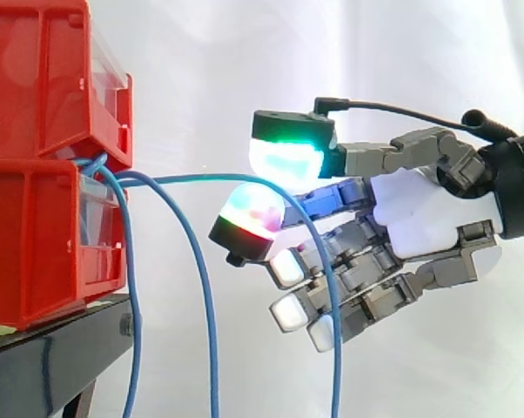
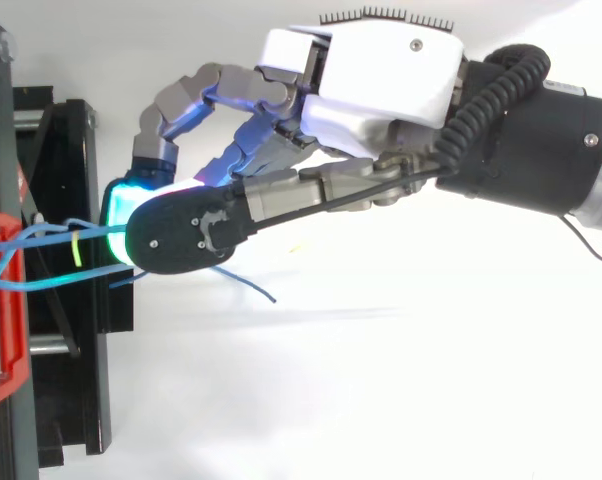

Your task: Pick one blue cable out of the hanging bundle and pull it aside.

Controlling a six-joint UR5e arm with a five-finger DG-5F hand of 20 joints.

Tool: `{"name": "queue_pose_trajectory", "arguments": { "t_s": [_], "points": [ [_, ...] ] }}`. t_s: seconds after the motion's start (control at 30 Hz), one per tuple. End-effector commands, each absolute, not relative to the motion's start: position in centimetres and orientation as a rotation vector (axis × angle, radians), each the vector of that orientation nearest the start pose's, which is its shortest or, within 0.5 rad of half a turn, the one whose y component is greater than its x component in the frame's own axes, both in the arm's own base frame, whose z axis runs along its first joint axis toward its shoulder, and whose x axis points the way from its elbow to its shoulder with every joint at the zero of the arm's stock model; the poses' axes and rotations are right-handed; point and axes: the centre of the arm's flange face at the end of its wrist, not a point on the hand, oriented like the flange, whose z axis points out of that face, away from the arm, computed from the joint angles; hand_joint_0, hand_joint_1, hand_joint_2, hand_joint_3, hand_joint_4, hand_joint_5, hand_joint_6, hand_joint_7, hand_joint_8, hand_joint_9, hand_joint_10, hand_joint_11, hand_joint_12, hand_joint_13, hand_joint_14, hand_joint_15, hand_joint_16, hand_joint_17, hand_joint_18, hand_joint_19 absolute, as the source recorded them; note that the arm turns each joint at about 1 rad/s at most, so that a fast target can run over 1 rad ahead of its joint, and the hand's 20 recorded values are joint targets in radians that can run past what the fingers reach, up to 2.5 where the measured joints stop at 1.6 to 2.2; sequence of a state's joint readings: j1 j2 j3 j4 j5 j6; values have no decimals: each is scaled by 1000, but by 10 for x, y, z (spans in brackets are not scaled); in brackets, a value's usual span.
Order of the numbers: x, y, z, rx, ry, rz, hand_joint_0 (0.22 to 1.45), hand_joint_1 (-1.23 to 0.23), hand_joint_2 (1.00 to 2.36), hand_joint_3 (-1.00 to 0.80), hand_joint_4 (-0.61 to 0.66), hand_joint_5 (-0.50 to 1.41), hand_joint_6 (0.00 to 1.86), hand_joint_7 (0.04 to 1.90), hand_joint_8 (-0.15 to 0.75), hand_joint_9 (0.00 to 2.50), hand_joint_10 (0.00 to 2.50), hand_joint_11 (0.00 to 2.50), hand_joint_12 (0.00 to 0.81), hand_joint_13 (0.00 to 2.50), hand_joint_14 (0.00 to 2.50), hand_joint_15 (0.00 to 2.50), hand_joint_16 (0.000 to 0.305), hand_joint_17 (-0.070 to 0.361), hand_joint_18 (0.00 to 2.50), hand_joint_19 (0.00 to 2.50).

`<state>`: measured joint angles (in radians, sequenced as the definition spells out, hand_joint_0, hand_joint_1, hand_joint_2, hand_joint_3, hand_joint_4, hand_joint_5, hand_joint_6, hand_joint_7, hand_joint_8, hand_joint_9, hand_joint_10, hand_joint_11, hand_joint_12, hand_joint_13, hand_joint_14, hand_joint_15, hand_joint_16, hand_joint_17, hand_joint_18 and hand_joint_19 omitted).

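**One blue cable pinched clear of the bundle**

Two glossy, boxy red bins (image 1: 36,252) with clear front panels are stacked on a matte black stand (image 1: 62,340). Thin, round blue cables (image 1: 133,287) come out where the bins meet and hang slack down the front. What else the bins hold cannot be told. One blue cable (image 1: 184,179) runs level to the right, apart from the rest, into the hand (image 1: 419,218). Two thick rounded pads (image 1: 284,158), the upper glowing green, pinch it between them. Past them it arcs downward. The other fingers curl loosely beneath.
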<state>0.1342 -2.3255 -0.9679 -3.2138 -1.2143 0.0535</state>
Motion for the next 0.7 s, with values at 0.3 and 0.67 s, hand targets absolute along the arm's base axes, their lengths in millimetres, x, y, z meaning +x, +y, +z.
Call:
{"name": "queue_pose_trajectory", "arguments": {
  "t_s": [0.3,0.67],
  "points": [
    [763,-66,295,1461,1188,927,563,-561,1014,-266,-61,-91,923,891,285,1051,17,552,355,881,19,475,54,121,757,518],
    [762,-64,294,1464,1197,923,488,-489,1000,-500,0,-92,896,908,298,1061,17,554,369,888,19,475,56,125,770,504]
  ]
}}
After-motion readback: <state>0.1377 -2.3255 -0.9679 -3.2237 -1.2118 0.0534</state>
